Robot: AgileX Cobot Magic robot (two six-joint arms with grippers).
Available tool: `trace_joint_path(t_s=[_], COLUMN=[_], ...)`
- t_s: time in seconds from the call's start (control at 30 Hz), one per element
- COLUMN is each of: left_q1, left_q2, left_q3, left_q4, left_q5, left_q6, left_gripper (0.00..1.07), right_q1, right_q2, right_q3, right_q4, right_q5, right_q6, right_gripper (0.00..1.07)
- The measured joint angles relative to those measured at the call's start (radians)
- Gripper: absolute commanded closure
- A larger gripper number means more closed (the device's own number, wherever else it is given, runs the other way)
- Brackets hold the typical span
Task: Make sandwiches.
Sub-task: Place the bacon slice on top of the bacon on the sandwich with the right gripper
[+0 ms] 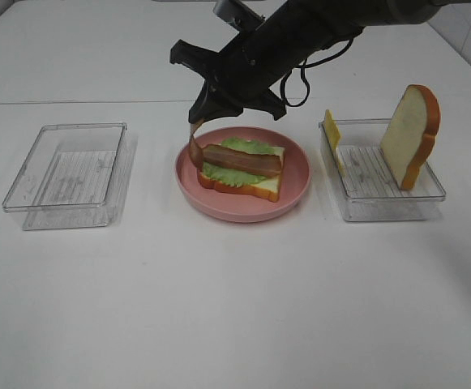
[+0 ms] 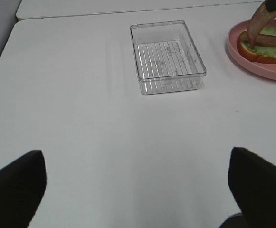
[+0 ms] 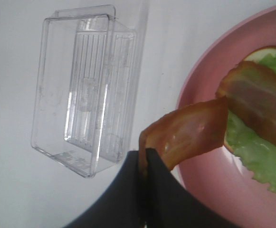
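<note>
On the pink plate lies a bread slice with orange-brown crust, topped by green lettuce and a brown bacon strip. My right gripper reaches across the middle and is shut on a second bacon strip, which hangs down beside the first strip's left end; the right wrist view shows the bacon pinched in the gripper. A second bread slice stands on edge in the right tray, and yellow cheese leans at that tray's left end. My left gripper is open over bare table.
An empty clear tray sits at the left, and it also shows in the left wrist view. The white table's back edge runs behind the plate. The right arm and its cable hang above the plate's far side.
</note>
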Motion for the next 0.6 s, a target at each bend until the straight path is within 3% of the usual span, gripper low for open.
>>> trace_joint_path(t_s=[0.3, 0.6], left_q1=[0.000, 0.000], left_q2=[0.000, 0.000], left_q3=[0.000, 0.000], left_q4=[0.000, 0.000], left_q5=[-0.001, -0.001], left_q6=[0.000, 0.000], left_gripper=[0.09, 0.09], right_q1=[0.001, 0.000], right_q2=[0.003, 0.040], right_q3=[0.000, 0.000], right_q4=[0.046, -0.083], right_q5=[-0.010, -0.023], right_q6=[-0.058, -0.054], right_gripper=[1.07, 1.07])
